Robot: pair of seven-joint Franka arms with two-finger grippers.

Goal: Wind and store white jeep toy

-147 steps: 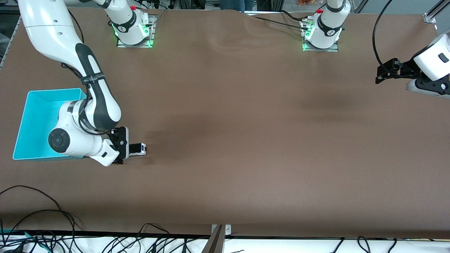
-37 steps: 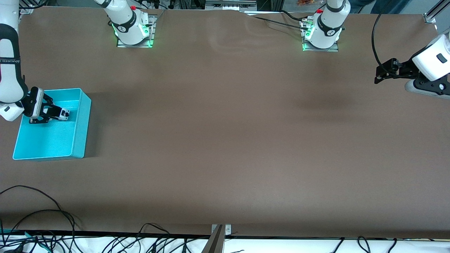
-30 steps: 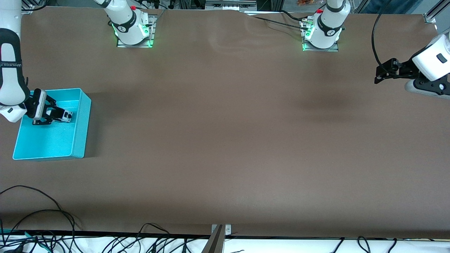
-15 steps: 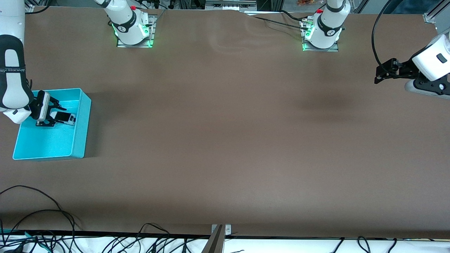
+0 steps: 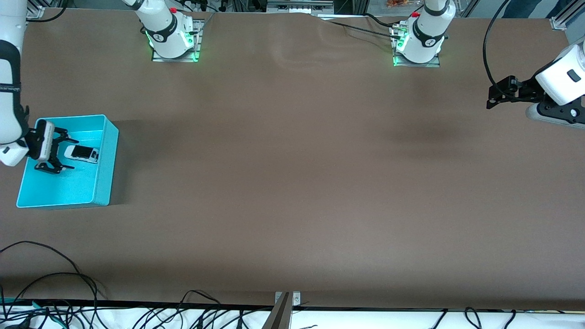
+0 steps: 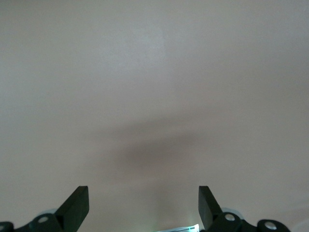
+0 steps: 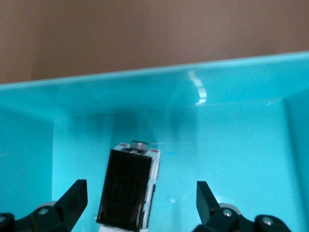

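Cyan bin (image 5: pixel 103 169) at frame left holds white jeep toy (image 5: pixel 81 153), long axis roughly horizontal in frame. Right gripper (image 5: pixel 58 153) over bin, fingers spread, empty. Left gripper (image 5: pixel 493 95) waits upper right, open, empty.

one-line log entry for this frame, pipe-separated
stage: store, jeep released | white jeep toy: in cyan bin, upright | right gripper: open, over bin beside jeep | left gripper: open, waits over table
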